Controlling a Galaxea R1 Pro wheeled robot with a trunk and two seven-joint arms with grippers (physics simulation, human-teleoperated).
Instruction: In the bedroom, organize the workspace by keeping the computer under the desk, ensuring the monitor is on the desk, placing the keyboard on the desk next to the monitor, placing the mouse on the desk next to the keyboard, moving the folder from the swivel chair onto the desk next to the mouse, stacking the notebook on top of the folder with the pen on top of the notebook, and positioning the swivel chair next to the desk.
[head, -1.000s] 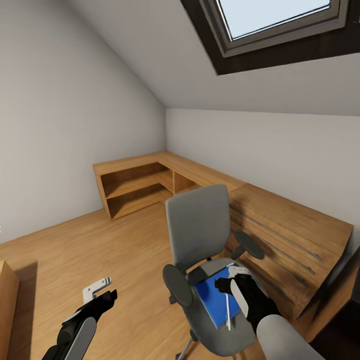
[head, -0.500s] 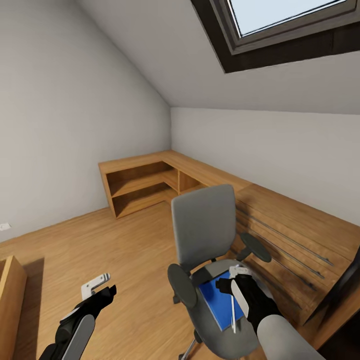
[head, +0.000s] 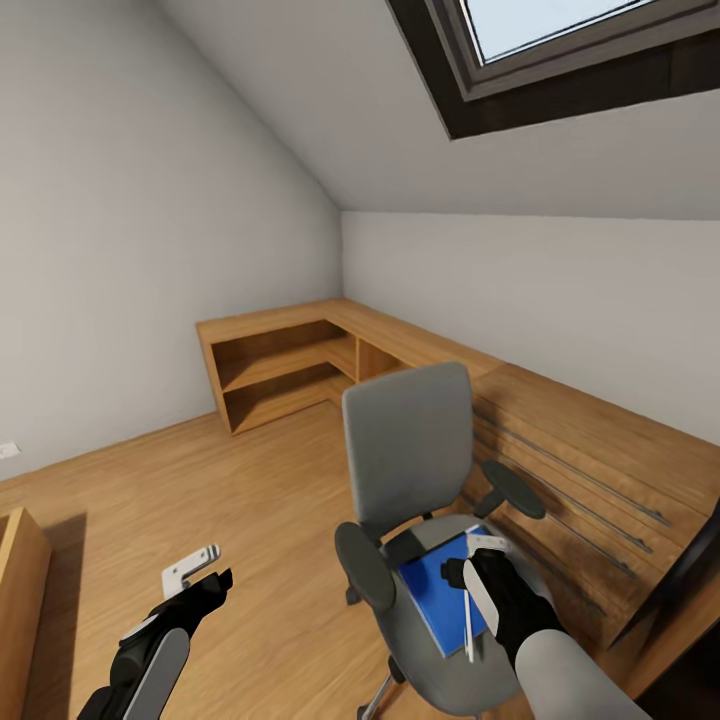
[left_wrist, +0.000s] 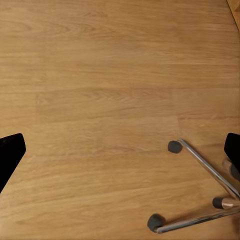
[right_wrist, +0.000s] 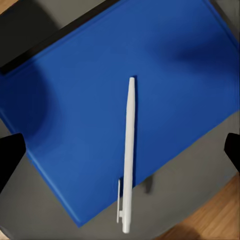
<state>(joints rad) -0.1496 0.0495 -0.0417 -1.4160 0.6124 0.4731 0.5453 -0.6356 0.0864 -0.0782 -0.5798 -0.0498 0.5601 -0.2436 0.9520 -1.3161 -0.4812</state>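
Observation:
The grey swivel chair (head: 405, 450) stands in the middle of the room on its caster base (left_wrist: 200, 220). On its seat lies the blue folder (head: 430, 590) (right_wrist: 150, 65), with the white pen (head: 468, 625) (right_wrist: 128, 150) resting on top. My right gripper (head: 478, 580) (right_wrist: 120, 152) hovers open just above the pen and folder, one finger on each side. My left gripper (head: 200, 588) (left_wrist: 120, 152) hangs open over bare floor beside the chair. A dark flat piece (head: 405, 548) lies at the folder's far edge; I cannot tell whether it is the notebook. Computer, monitor, keyboard and mouse are out of view.
A low wooden corner shelf unit (head: 280, 370) runs along the far walls. A slatted wooden chest (head: 580, 480) stands right behind the chair. A dark slanted edge (head: 690, 590) shows at the lower right and a wooden box corner (head: 18, 590) at the lower left. Wood floor (head: 250, 480) lies open to the left.
The whole picture has shifted a little, so the camera moved. The right gripper stays over the folder and pen, slightly lower on the seat. Nothing was taken hold of.

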